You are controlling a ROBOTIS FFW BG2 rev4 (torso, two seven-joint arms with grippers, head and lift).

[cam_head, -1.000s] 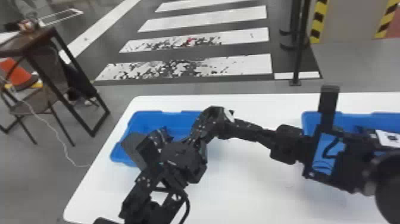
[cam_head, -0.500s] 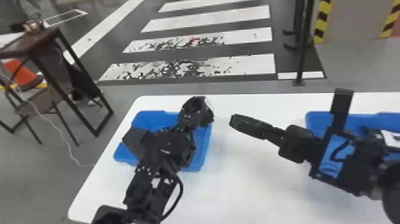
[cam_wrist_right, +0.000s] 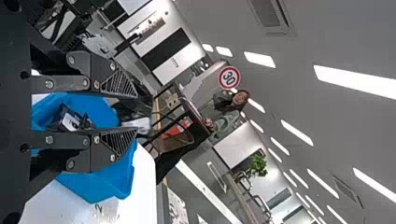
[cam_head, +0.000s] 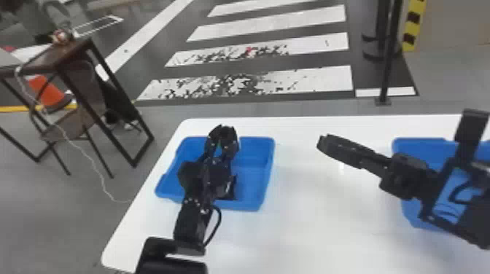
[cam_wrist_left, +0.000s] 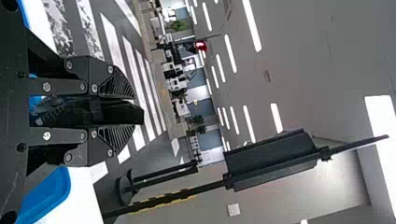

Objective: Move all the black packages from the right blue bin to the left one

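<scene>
Since a second ago, the left gripper has moved leftward from between the two bins to above the left blue bin, its fingers opening. A black package lies inside that bin; the right gripper, fingers apart, is above the white table between this bin and the right blue bin

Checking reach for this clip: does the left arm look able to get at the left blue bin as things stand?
Likely yes: the left gripper, jaws opening, shows near the bin's far rim; the right gripper appears off to one side.
</scene>
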